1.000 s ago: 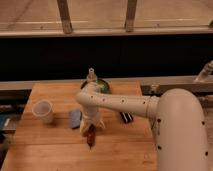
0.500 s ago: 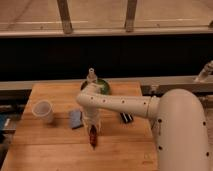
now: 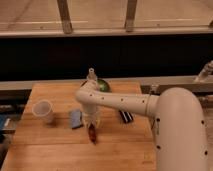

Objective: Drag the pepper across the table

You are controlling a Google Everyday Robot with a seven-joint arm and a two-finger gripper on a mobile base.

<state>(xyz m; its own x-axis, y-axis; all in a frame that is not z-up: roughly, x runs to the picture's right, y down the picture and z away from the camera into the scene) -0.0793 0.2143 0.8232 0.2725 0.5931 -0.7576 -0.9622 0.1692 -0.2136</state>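
The pepper (image 3: 92, 134) is a small dark-red chili lying on the wooden table (image 3: 50, 145), near the middle, pointing toward the front edge. My white arm reaches in from the right and bends down over it. My gripper (image 3: 91, 125) hangs straight down at the pepper's upper end and appears to touch it.
A translucent plastic cup (image 3: 44, 111) stands at the left. A blue-grey sponge (image 3: 75, 118) lies just left of the gripper. A black ribbed block (image 3: 125, 116) lies to the right. A clear bottle (image 3: 91, 76) and a green object (image 3: 103, 85) are at the back.
The gripper and the pepper have stayed almost in place. Other objects have not moved.
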